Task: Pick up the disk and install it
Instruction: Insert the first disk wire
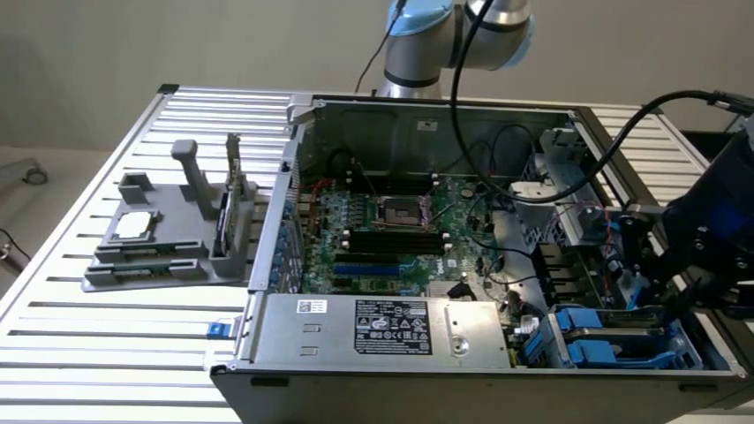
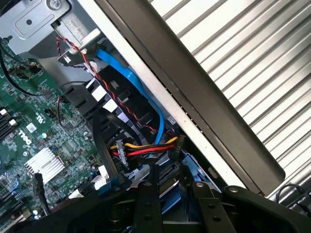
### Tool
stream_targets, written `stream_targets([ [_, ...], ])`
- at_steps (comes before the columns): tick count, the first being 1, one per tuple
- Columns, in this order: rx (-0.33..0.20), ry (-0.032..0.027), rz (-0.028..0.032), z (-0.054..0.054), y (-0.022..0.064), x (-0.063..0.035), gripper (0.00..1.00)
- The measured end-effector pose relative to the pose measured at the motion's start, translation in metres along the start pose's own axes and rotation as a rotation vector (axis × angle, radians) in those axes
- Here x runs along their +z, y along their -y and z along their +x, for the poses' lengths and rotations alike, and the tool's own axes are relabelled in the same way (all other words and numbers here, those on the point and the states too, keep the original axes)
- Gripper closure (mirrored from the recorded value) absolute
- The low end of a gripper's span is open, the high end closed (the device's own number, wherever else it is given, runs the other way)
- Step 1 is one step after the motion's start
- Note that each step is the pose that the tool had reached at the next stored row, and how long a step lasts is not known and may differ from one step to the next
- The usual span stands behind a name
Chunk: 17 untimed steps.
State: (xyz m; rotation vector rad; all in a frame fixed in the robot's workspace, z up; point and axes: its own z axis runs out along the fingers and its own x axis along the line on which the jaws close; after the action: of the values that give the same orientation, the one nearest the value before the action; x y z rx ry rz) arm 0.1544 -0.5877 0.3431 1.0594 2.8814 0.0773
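An open computer case (image 1: 471,393) is laid on a slatted metal table (image 1: 106,353); its green motherboard (image 1: 454,212) is exposed, and 1 grey fixture (image 1: 165,256) is set beside it.

ribbed matt metal table (image 1: 71,353); dull grey sheet-metal case (image 1: 389,132); glossy blue plastic cable (image 2: 132,80); matt black gripper (image 2: 167,184)

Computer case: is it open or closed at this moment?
Open. The computer case lies flat and uncovered on top, leaving the motherboard exposed in the exterior view.
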Motion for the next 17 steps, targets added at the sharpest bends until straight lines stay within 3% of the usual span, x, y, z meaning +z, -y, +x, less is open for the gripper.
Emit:
stream_targets([
  [13, 0.026, -0.0037, -0.0051, -0.0020, -0.0095, 0.0021, 0.69],
  [17, 0.049, -0.0045, -0.0032, -0.0014, -0.0101, 0.0046, 0.69],
])
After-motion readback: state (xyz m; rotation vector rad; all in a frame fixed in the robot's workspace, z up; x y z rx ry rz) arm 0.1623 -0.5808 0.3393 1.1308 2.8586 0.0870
